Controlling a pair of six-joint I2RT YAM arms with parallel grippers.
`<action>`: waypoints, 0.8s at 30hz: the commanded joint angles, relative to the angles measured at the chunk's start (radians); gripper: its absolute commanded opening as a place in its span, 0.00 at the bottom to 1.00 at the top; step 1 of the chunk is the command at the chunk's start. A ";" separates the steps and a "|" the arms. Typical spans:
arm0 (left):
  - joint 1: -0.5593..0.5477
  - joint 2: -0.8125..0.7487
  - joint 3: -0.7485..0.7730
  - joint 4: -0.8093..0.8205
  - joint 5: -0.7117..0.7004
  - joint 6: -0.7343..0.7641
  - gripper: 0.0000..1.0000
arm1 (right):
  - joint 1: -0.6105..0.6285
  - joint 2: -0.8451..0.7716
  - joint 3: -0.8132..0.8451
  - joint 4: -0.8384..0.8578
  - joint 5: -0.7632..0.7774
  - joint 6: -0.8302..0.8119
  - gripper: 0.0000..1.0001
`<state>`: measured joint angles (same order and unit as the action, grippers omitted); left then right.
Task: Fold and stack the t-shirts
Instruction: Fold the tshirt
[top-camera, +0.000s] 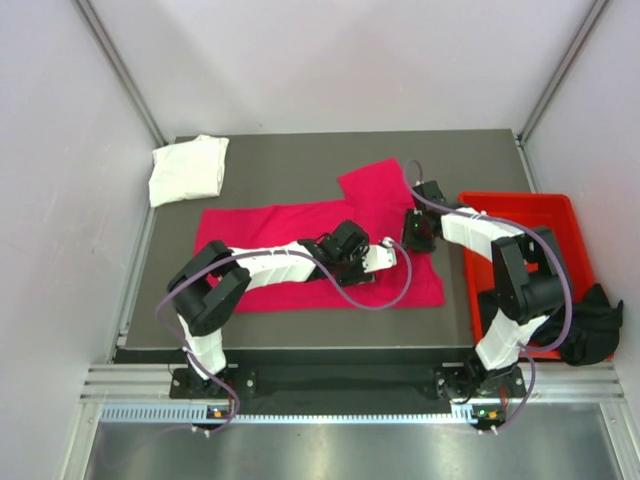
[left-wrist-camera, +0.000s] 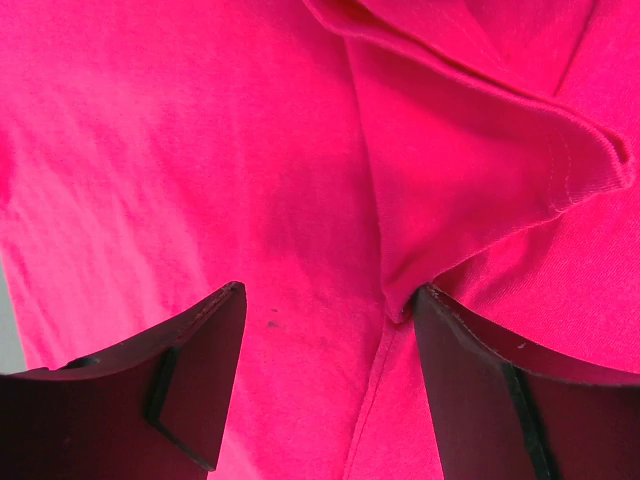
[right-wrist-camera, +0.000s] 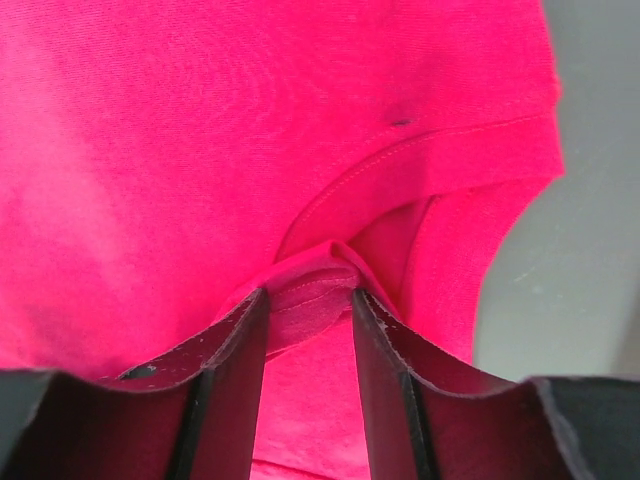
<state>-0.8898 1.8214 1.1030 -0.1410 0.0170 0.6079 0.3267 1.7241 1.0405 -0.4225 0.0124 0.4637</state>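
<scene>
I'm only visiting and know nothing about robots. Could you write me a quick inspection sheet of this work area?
Surface: dark grey table, flat.
Job's things: pink t-shirt spread mid-table, one sleeve folded over; white t-shirt folded at the far left corner; black t-shirt draped over the bin's near right edge.
Clutter: red bin at the table's right side.
Grippers: left fingers open over the pink cloth; right fingers have a pink fold between them, grip unclear.
Cables: purple cables loop along both arms.
Surroundings: pale walls.
</scene>
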 joint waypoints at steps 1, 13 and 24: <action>0.002 0.010 0.017 0.034 0.006 0.006 0.72 | 0.006 0.003 0.027 -0.033 0.081 -0.022 0.40; 0.002 0.010 0.024 0.037 0.004 0.003 0.72 | -0.052 -0.075 -0.002 -0.012 -0.008 -0.073 0.39; 0.002 0.004 0.014 0.037 0.000 0.004 0.72 | -0.066 -0.044 -0.051 0.041 -0.058 -0.068 0.23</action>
<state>-0.8898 1.8313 1.1034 -0.1371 0.0166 0.6079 0.2607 1.6886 1.0012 -0.4198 -0.0174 0.4000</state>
